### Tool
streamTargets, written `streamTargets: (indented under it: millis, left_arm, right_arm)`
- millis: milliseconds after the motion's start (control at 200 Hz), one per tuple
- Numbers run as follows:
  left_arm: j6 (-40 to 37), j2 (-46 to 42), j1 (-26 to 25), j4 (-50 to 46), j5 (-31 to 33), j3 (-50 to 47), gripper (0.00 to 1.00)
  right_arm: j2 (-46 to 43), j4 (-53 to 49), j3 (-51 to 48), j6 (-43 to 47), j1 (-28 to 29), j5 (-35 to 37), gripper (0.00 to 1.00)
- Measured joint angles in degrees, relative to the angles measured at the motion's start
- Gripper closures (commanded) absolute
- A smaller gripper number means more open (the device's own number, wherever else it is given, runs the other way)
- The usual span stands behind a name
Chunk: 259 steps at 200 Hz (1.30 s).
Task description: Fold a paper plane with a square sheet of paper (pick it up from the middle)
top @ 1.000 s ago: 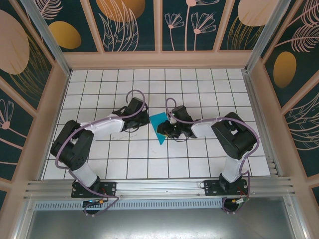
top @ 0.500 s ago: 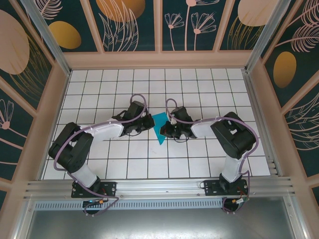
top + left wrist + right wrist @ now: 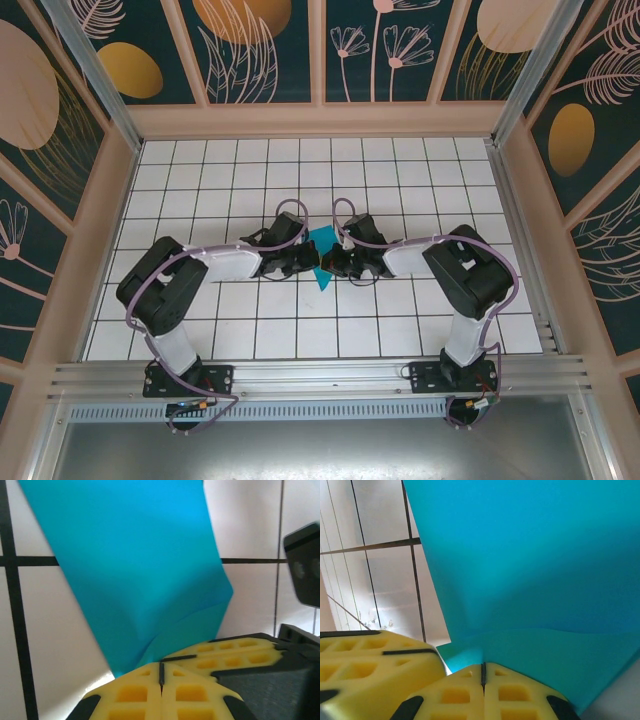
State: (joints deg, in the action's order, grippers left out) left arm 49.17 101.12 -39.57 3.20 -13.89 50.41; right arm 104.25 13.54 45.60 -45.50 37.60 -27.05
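At table centre, teal paper sheet (image 3: 322, 243) lies between grippers, long axis roughly 12-to-6. left gripper (image 3: 308, 263) at its 9, right gripper (image 3: 335, 264) at its 3, equally near. Both jaw pairs pressed together, pinching sheet's edge; looks mid-fold.

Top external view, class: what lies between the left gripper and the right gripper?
The square sheet of paper spans the gap between the left gripper and the right gripper. Each wrist view shows it pinched at the fingertips.
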Motion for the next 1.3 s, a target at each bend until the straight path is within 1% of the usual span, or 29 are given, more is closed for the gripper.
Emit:
streamTargets:
  millis: [455, 706, 821, 1021, 1296]
  left_arm:
    - [-0.2, 3.2, -0.1, -2.4, 2.3, 2.3, 1.00]
    - [-1.6, 3.3, -0.2, -2.5, 2.8, 2.4, 1.00]
    - [-2.4, 3.3, -0.2, -2.8, 3.0, 2.5, 1.00]
    - [-3.8, 3.7, -0.5, -3.9, 3.9, 3.5, 1.00]
    - [-5.7, 4.3, -0.5, -4.8, 4.1, 4.5, 1.00]
  right_arm:
    - [-0.9, 1.7, -1.5, -0.3, -0.4, -0.6, 1.00]
    - [-4.8, 1.5, -1.9, 0.2, -3.6, -1.3, 1.00]
    - [-4.7, 0.5, -1.8, 1.2, -4.7, -1.3, 1.00]
    - [-2.6, -1.3, -0.5, 3.1, -4.6, -1.3, 1.00]
    - [-1.0, -3.5, 0.5, 3.7, -5.2, 0.6, 1.00]
